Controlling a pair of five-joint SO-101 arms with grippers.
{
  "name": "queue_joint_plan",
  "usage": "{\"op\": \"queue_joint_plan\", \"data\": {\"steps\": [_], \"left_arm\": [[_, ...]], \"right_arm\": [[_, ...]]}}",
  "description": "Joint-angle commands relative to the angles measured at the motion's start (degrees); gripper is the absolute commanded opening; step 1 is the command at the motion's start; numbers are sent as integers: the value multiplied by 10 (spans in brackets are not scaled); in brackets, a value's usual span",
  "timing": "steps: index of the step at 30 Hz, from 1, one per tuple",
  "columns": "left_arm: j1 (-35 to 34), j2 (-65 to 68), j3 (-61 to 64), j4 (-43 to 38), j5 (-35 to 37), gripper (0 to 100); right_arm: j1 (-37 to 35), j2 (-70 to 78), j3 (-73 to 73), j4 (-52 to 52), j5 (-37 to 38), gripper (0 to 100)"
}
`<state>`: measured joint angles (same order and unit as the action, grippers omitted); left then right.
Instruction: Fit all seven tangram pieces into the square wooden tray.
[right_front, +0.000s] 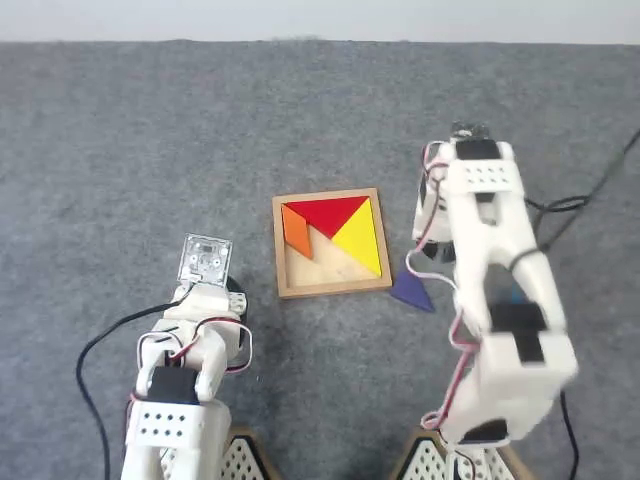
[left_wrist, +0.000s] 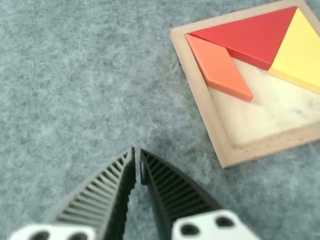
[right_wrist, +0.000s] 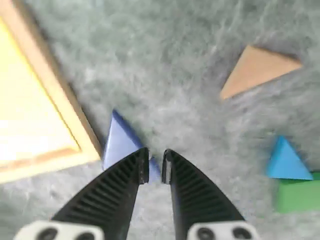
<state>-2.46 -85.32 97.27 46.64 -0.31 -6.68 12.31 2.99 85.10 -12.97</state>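
The right arm's fingers (right_wrist: 131, 176) are almost together, with just a thin gap. They sit right over one corner of the dark blue triangle (right_wrist: 119, 142), which lies flat on the grey table (right_front: 150, 150). The rest of the triangle is just ahead of the fingers, and its far side is up against the corner of the wooden tray (right_wrist: 60, 97). This could go wrong in a few ways. With so little gap, the fingers cannot fit around the piece. If they go down like this, they will likely poke the corner and push the triangle away or tip it up. If they open wide, one finger may bump the tray wall and shove the tray, and that could shake the red triangle (left_wrist: 250, 37), the yellow triangle (left_wrist: 300, 50) and the orange piece (left_wrist: 220, 65) inside it. The triangle looks thin and flat, so it may slip out. The tan triangle (right_wrist: 255, 70), light blue triangle (right_wrist: 286, 161) and green piece (right_wrist: 299, 196) wait off to the other side, well apart from the fingers. The left arm's fingers (left_wrist: 117, 185) are together and hold nothing, with the tray ahead of them.
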Motion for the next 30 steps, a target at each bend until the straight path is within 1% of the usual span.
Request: {"op": "queue_joint_plan", "data": {"steps": [1, 2, 3, 5, 10, 14, 18, 20, 23, 25, 27, 30], "left_arm": [[-3, -7, -5, 1, 4, 15], [-3, -7, -5, 1, 4, 15], [-3, -7, -5, 1, 4, 15], [-3, -7, -5, 1, 4, 15], [-3, -7, -5, 1, 4, 15], [-3, -7, -5, 1, 4, 15], [-3, -7, -5, 1, 4, 15], [-3, -7, -5, 1, 4, 15], [-3, -7, -5, 1, 4, 15], [-3, -7, -5, 1, 4, 15], [-3, -7, -5, 1, 4, 15], [-3, -7, -5, 1, 4, 15]], "right_arm": [[50, -159, 81, -34, 174, 139], [65, -182, 100, -46, 206, 158], [78, -202, 116, -57, 220, 167], [99, -229, 143, -79, 226, 165], [127, -231, 162, -120, 295, 165], [131, -173, 128, -115, 345, 168], [128, -69, 57, -73, 418, 171], [128, -19, 27, -67, 419, 171], [138, 46, -25, -75, 387, 171], [136, 82, -55, -77, 333, 171], [134, 107, -81, -77, 239, 170], [138, 126, -125, -76, 60, 169]]}}
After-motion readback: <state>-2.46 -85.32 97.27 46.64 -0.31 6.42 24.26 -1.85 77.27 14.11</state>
